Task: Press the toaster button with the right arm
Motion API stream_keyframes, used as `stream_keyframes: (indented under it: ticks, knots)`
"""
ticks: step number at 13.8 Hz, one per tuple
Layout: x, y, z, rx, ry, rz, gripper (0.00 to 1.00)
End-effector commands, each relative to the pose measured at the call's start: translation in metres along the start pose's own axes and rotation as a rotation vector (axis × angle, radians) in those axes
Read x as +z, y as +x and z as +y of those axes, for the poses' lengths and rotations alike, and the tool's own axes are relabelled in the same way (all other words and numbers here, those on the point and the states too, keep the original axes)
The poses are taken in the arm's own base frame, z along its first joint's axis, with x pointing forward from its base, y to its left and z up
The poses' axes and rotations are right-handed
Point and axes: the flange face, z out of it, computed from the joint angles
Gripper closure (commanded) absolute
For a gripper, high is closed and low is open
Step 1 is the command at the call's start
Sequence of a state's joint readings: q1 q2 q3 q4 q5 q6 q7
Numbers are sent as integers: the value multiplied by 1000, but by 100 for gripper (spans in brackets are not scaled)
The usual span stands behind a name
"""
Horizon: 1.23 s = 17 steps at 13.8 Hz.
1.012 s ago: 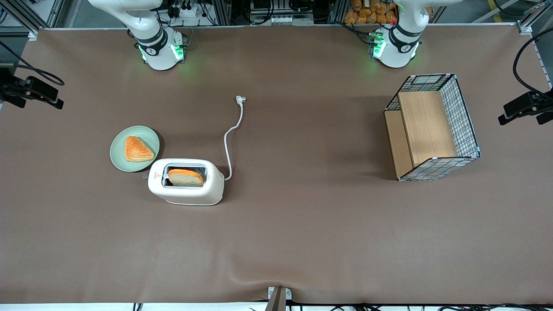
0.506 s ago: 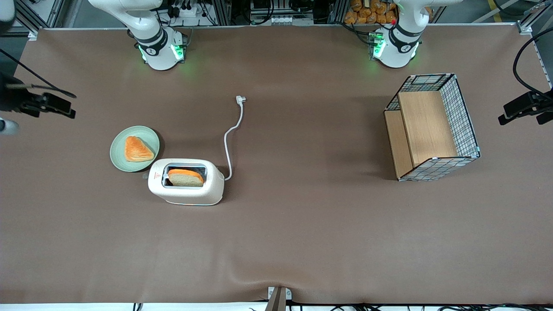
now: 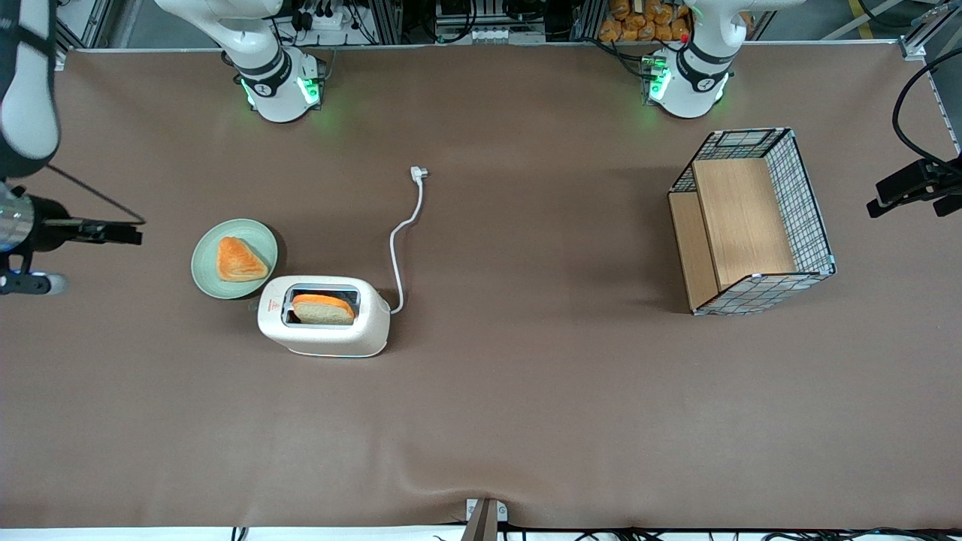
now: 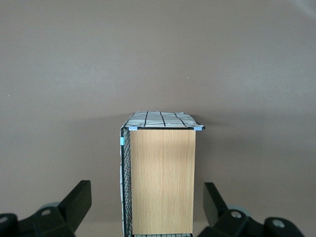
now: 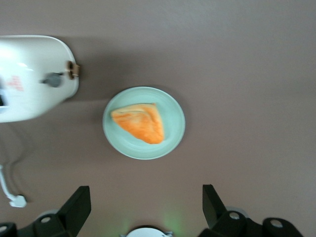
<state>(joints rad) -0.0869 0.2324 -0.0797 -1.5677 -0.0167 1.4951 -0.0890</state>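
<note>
gripper [image 5: 146,210] spread wide, empty, above plate [image 5: 144,123] | toaster [image 3: 324,315] on brown table [image 3: 526,391]

We see the right arm [image 3: 26,83] swing farther into view; its gripper [image 5: 143,210] now hangs open above the plate [image 5: 143,123].

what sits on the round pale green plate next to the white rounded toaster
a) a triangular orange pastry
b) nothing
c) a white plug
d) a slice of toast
a: a triangular orange pastry lies on the round pale green plate, while the bread slice stands in the white rounded toaster; the black two-finger gripper hangs open above the plate.
</note>
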Motion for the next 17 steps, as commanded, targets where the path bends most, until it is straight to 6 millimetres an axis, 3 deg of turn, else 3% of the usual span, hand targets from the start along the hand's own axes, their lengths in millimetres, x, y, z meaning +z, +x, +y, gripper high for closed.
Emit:
stream_keyframes:
  ticks: [1,5,7,11,17]
  knots:
    - [25,0,5,-22,21,-45,0]
    - [62,41,-13,-51,121,-2,0]
    - [88,49,-19,-124,123,-50,33]
    - [105,62,-21,-193,121,-39,100]
    - [116,87,-84,-280,70,77,100]
